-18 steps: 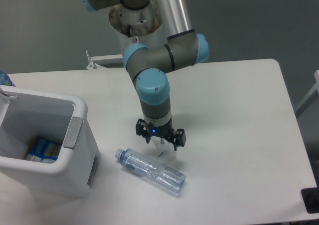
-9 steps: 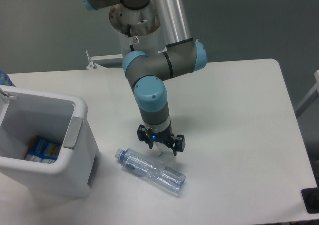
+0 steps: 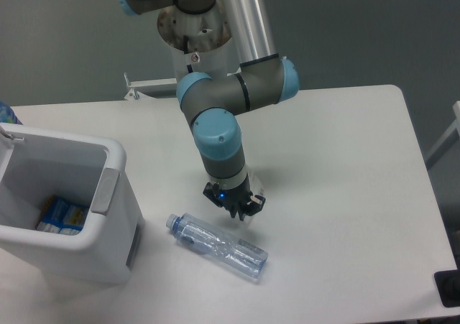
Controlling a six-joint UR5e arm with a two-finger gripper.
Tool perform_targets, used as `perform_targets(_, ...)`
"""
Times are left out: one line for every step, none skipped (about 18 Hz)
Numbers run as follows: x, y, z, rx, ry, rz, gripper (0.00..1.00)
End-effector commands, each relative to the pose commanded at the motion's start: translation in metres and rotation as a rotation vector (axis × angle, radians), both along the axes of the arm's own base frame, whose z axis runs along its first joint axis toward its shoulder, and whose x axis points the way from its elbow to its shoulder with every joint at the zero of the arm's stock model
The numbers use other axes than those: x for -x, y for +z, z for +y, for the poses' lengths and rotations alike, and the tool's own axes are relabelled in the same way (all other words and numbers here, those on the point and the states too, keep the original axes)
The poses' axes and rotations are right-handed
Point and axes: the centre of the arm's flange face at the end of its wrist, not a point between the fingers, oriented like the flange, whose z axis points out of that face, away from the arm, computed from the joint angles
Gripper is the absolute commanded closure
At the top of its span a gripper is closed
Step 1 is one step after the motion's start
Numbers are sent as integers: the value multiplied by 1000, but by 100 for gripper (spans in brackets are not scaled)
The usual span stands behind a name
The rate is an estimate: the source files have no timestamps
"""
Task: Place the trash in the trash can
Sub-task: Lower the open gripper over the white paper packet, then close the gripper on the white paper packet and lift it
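A clear plastic water bottle with a bluish tint and cap (image 3: 218,246) lies on its side on the white table (image 3: 345,195), cap toward the large white rectangular plastic bin with a grey corner panel (image 3: 61,207). Just above the bottle's middle hangs the black two-finger gripper (image 3: 234,207) of the silver and light-blue arm (image 3: 219,133) (its fingers are drawn together). A small carton with blue print (image 3: 62,215) lies inside the bin.
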Motion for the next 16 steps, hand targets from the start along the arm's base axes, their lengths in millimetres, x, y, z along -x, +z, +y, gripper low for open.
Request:
perform_targets(1,1,0,-3,1,1,100)
perform_targets(3,4,-1,-7,6,4,100)
perform_targets(4,10,-2,-16,12,10,100)
perform_targets(7,15,-3,-22,16,15,100)
perform_targets(8,19,-4,-28,19,18,100)
perform_targets(12,24,-7,-43,27,15,100)
perform_targets(16,31,-8,-71,34,5,100)
perform_targets(20,38,-6,-112,51,-14,100)
perform_targets(24,45,-3,-160,74,-40,100)
perform_targets(29,55,2,-212,101,-63,100)
perform_targets(32,64,8,-259,127,-87,100)
perform_targets(36,73,11,-301,157,-108,100)
perform_targets(41,80,12,-336,184,-129,100)
perform_targets(43,86,13,-365,201,-147,100)
perform_targets(42,97,16,-398,203,-158,100)
perform_targets(42,107,18,-427,209,-169,100)
